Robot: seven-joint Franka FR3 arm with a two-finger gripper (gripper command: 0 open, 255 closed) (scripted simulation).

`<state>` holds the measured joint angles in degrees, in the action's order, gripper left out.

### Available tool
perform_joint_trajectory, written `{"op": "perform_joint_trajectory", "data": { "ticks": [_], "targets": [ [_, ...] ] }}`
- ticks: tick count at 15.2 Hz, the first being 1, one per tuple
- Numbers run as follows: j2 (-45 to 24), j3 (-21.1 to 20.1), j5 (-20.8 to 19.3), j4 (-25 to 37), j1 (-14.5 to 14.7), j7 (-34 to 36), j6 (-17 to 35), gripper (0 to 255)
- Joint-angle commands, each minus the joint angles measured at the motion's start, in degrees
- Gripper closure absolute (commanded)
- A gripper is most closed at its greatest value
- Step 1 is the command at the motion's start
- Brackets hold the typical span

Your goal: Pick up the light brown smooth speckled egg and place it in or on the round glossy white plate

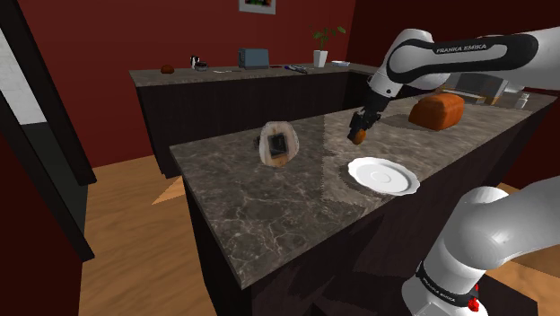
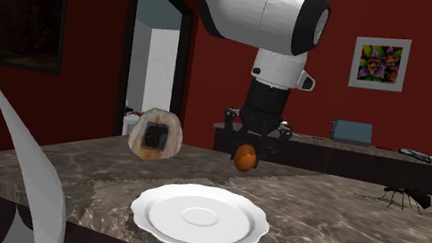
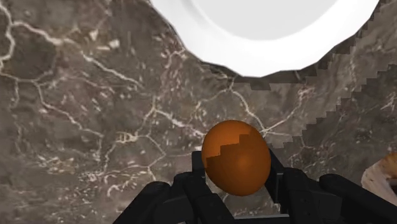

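Deep red walls (image 1: 108, 36) closed the room above a wooden plank floor (image 1: 126, 206) at the shoulder view's lower left. A dark veined marble counter (image 1: 269, 193) crossed the middle, with a second dark counter (image 1: 242, 99) behind it. In the second exterior view, a colourful framed picture (image 2: 380, 62) hung at upper right and a lit doorway (image 2: 152, 54) opened left of centre.

White rounded arm (image 1: 467, 54) with dark joints, white "FRANKA EMIKA" lettering, all-black end effector (image 1: 359, 133).
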<state>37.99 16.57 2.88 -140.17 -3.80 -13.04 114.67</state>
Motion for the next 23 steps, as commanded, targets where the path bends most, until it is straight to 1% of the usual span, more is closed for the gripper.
{"op": "perform_joint_trajectory", "data": {
  "ticks": [1,7,13,17,18,23],
  "targets": [
    [-0.16,-0.17,0.07,1.55,0.11,0.27,-1.4,255],
    [-0.33,-0.57,0.17,5.78,0.3,0.96,-5.41,255],
    [14.4,-4.02,-0.68,-3.03,-2.11,3.96,-11.17,255],
    [24.47,-6.14,-0.37,-7.47,-3.43,5.77,-16.75,255],
    [27.95,-6.86,-0.12,-8.71,-3.84,6.37,-18.97,255],
    [29.57,-6.49,-0.47,-13.23,-4.32,5.83,-16.15,255]
  ]
}}
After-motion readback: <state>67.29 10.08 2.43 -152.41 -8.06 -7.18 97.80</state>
